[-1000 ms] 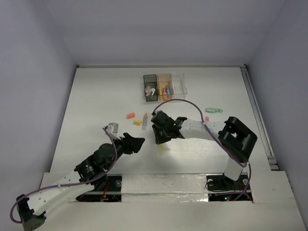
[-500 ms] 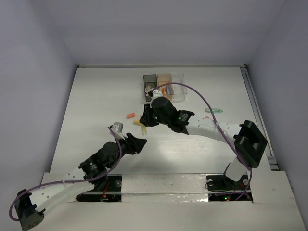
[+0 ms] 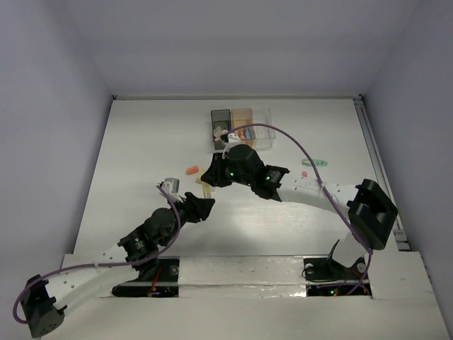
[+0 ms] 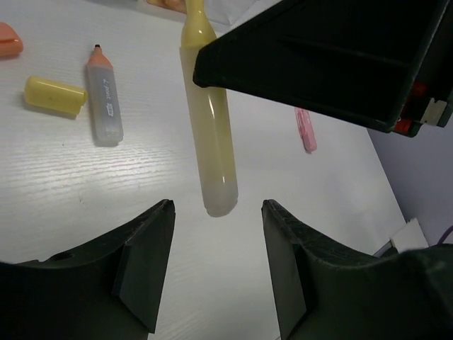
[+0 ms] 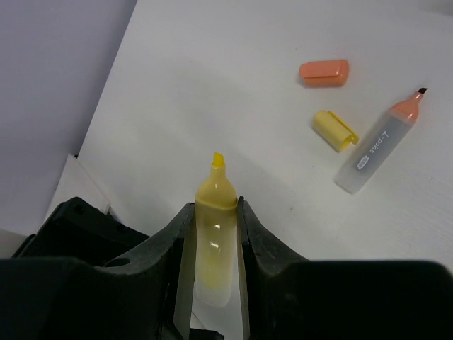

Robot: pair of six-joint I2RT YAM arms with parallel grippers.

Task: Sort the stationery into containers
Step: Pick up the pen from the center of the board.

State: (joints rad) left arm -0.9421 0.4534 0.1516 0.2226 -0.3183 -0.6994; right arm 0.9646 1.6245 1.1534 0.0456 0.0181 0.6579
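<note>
The right hand [image 5: 214,209] is pressed onto the yellow marker [image 5: 214,237], pinching its barrel between both fingers. The uncapped chisel tip sticks out past the fingertips, and the marker is lifted off the desk [image 3: 141,156].

The left hand [image 4: 217,209] is spread, with nothing touching its fingers. From its own wrist view, the blunt end of the yellow marker hangs just ahead of the gap between the two fingertips, in line with it. The black body of the right hand fills the space above and to the right. In the top view the two hands nearly meet, the left just nearer the arm bases than the right.

Beyond the right hand's fingertips and to their right lie three loose pieces on the desk, close together but apart from one another:
- an orange cap [image 5: 323,72], the farthest
- a yellow cap [image 5: 335,129], nearer
- an orange marker [image 5: 379,145] just beside the yellow cap, uncapped, with a pale grey barrel and lying flat

The bins [image 3: 262,126] stand in a row just beyond the right hand, toward the far wall — dark, orange and clear, with small pieces in the dark and orange ones. A mint marker [image 3: 315,162] and a small pink piece [image 3: 306,174] lie well off to the right, beside the right forearm.
</note>
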